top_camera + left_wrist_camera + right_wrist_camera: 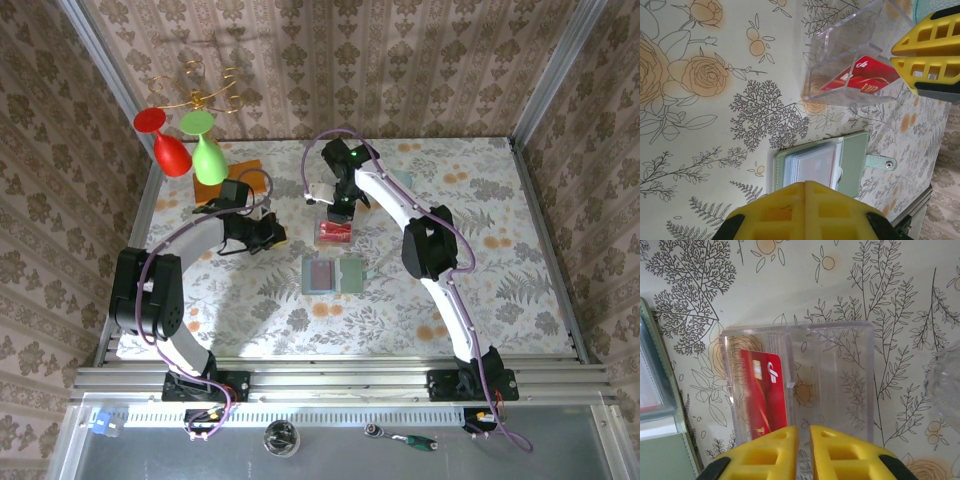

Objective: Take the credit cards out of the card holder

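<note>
The red credit card (765, 395) leans in the front compartment of a clear plastic tray (840, 380). In the top view the tray sits just above the open card holder (333, 275), near the middle of the frame. I judge the card thin, stiff, light and slick on both faces. A pinch across its raised long edge looks like the only sound hold, since it leans inside the tray. Through the holder's clear sleeves I see a pinkish face that I take for another card (812, 167). The sleeves look soft and the wallet light, so I expect it to slide or lift unless it is pinned while a card is drawn out. Its strap with a metal snap (880, 162) sticks out toward the right of the left wrist view. The card in the tray carries a gold chip and a white two-letter logo that I cannot read with confidence, and the other print is too blurred. The right gripper (804, 437) hangs at the tray's right end with its jaws a narrow gap apart. From the left wrist view the card's end runs up to those fingertips, but I cannot tell whether it is pinched. The left gripper (805, 192) has its fingers pressed together on nothing, over the holder's near edge at the bottom of its own view.
</note>
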